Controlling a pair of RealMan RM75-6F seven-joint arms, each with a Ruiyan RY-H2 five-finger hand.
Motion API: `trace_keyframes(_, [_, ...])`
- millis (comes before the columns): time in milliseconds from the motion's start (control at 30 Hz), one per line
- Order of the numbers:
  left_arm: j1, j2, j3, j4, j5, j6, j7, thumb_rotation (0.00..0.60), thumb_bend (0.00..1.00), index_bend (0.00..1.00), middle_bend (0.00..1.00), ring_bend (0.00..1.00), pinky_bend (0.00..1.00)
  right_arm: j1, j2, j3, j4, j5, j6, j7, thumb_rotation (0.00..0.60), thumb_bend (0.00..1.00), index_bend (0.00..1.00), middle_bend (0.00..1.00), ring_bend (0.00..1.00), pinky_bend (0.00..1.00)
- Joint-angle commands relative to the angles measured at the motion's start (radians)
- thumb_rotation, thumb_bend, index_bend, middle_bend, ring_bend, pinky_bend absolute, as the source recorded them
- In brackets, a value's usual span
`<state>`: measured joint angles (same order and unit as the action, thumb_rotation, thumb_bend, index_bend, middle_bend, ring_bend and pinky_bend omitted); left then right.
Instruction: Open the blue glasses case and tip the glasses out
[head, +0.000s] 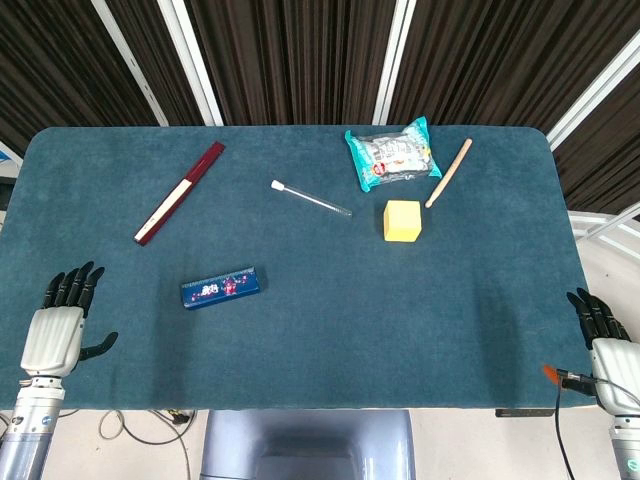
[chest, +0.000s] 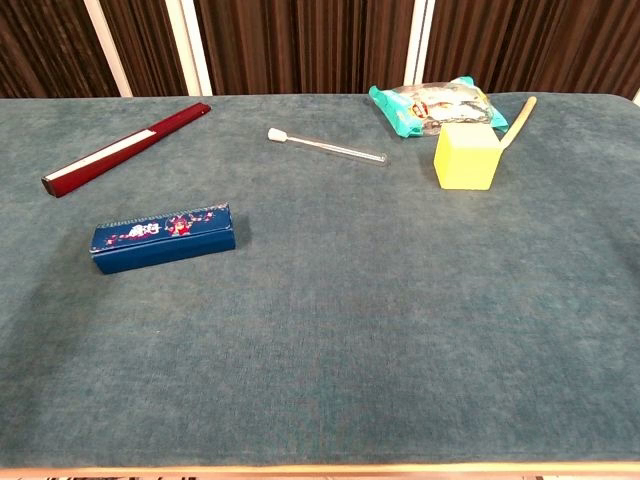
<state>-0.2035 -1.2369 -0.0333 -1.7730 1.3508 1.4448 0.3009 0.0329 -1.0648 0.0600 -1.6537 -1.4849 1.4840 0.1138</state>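
The blue glasses case lies closed on the teal table, left of centre, a long narrow box with a red and white print on its lid. My left hand is raised at the table's front left, fingers apart and holding nothing, well left of the case. My right hand is raised at the front right corner by the table edge, fingers extended and empty. The chest view shows neither hand.
A dark red folded fan lies at the back left. A clear tube with a white cap, a yellow block, a teal snack bag and a wooden stick sit toward the back right.
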Motion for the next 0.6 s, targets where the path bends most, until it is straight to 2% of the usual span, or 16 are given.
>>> trace_keyframes(33, [0.0, 0.0, -0.002, 0.0, 0.0, -0.002, 0.0, 0.6, 0.17, 0.0, 0.0, 0.0, 0.01, 0.0, 0.0, 0.0, 0.0, 0.0, -0.001, 0.0, 0.6, 0.18, 0.0, 0.0, 0.0, 0.19])
trace_keyframes(400, [-0.007, -0.004, -0.01, -0.01, -0.015, -0.026, 0.02, 0.6, 0.17, 0.0, 0.0, 0.0, 0.01, 0.0, 0.0, -0.001, -0.003, -0.001, 0.001, -0.003, 0.6, 0.18, 0.0, 0.0, 0.0, 0.19])
trace_keyframes(600, [-0.045, -0.03, -0.033, -0.02, -0.024, -0.058, 0.087, 0.6, 0.17, 0.0, 0.0, 0.0, 0.01, 0.0, 0.002, 0.0, -0.005, 0.003, -0.003, 0.003, 0.6, 0.18, 0.0, 0.0, 0.0, 0.19])
